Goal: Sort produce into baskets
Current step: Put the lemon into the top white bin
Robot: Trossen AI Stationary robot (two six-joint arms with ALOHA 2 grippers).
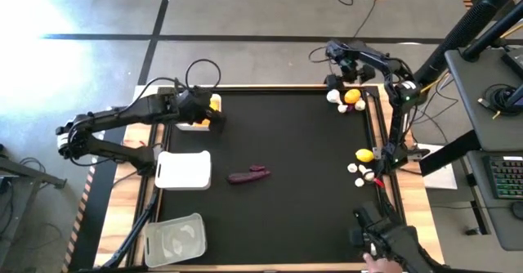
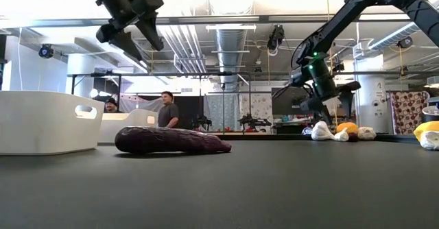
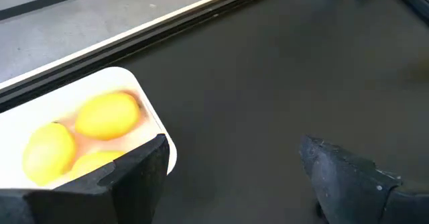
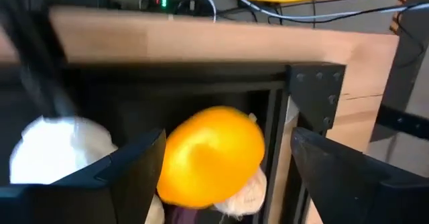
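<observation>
Sorting barely begun. Far white basket holds yellow fruits; near white basket and clear basket look empty. Purple piece beside near white basket. Left gripper over far white basket, fingers wide, empty. Right gripper at far-corner pile, fingers wide around orange fruit, not gripping. Second pile untouched.

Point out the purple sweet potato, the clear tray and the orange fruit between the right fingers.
purple sweet potato (image 2: pixel 171 140), low view, middle of its body
clear tray (image 1: pixel 152 242), high view, left rim
orange fruit (image 4: pixel 211 153), right wrist view, front face
</observation>
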